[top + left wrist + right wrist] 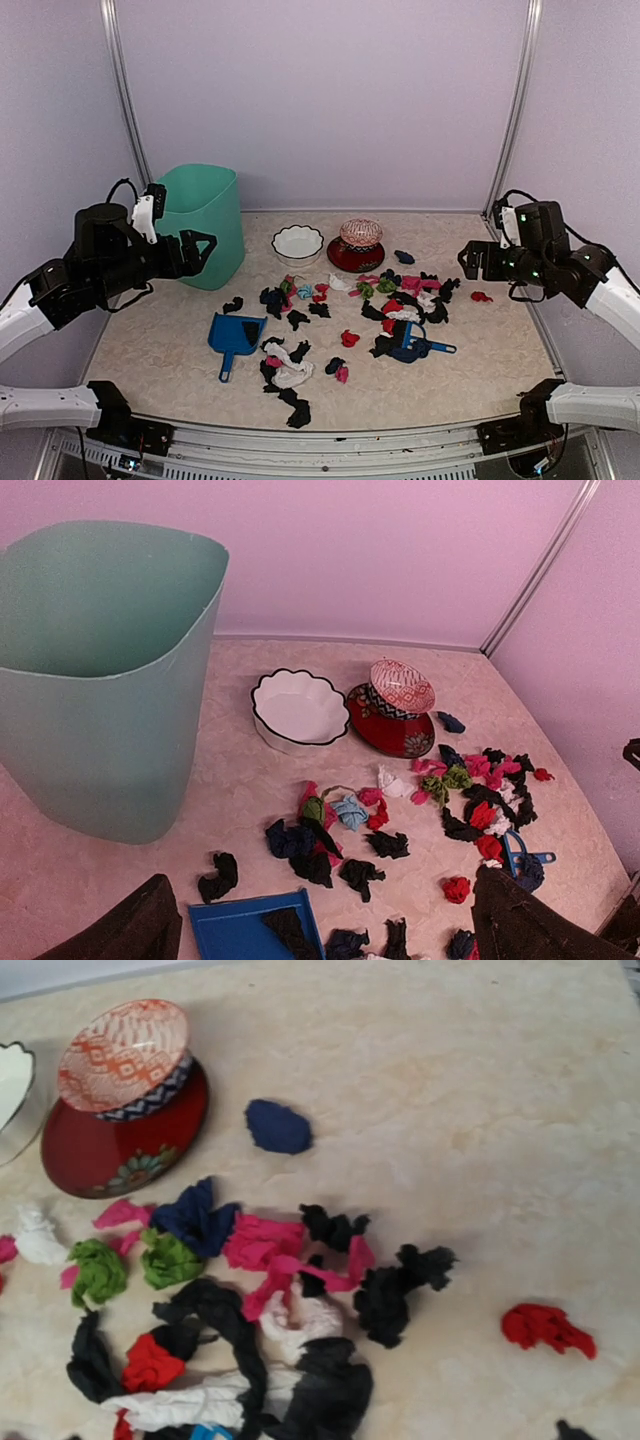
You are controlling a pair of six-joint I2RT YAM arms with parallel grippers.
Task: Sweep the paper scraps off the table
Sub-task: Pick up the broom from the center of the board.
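Paper scraps [400, 300], mostly black with pink, red, white and green ones, lie scattered across the middle of the table [500, 335]. A second cluster of scraps [288, 375] sits nearer the front, and one red scrap [481, 296] lies apart at the right. My left gripper [207, 250] hangs open above the table's left side, beside the bin, with nothing in it. Its dark fingers [140, 930] frame scraps [310, 845] below. My right gripper [467, 260] hovers open and empty above the right side. The right wrist view shows scraps [300, 1260], the bowls and the red dish, and only the tips of the fingers.
A teal bin [205, 225] stands at the back left. A blue dustpan [236, 335] with one black scrap in it lies front left. A blue hand brush [420, 347] rests among scraps. A white bowl [297, 243] and a patterned bowl on a red dish [357, 255] sit at the back.
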